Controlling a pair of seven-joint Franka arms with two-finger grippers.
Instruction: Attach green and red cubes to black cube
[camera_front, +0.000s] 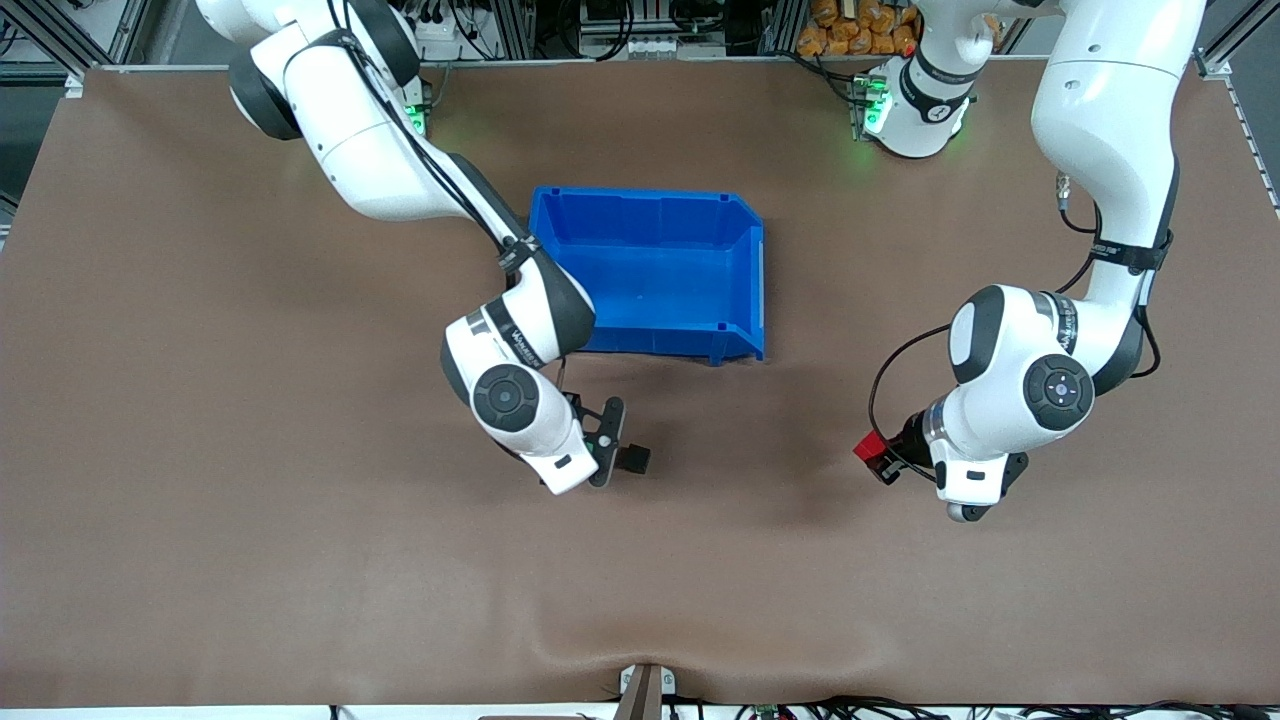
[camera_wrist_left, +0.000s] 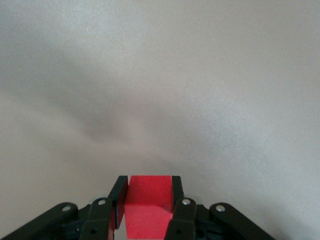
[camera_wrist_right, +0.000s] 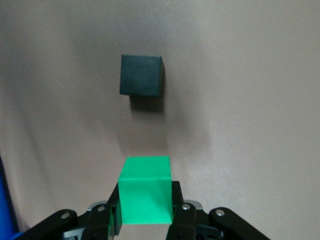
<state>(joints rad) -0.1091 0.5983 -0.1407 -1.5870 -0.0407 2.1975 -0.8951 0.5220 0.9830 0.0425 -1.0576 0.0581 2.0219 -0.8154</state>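
The right tool (camera_wrist_right: 145, 215) is clamped on the green cube (camera_wrist_right: 146, 192), low in its wrist frame, with the black cube (camera_wrist_right: 141, 75) lying on the bench (camera_front: 300, 580) above it in frame, lined up as if for joining. In the front frame the black cube (camera_front: 633, 458) sits just below centre; the green one is hidden under the wrist. The left tool (camera_wrist_left: 147, 210) grips the red cube (camera_wrist_left: 148, 207), centre-right in the front frame (camera_front: 870, 447), likely waiting its turn. A blue bin (camera_front: 745, 260) stands above centre.
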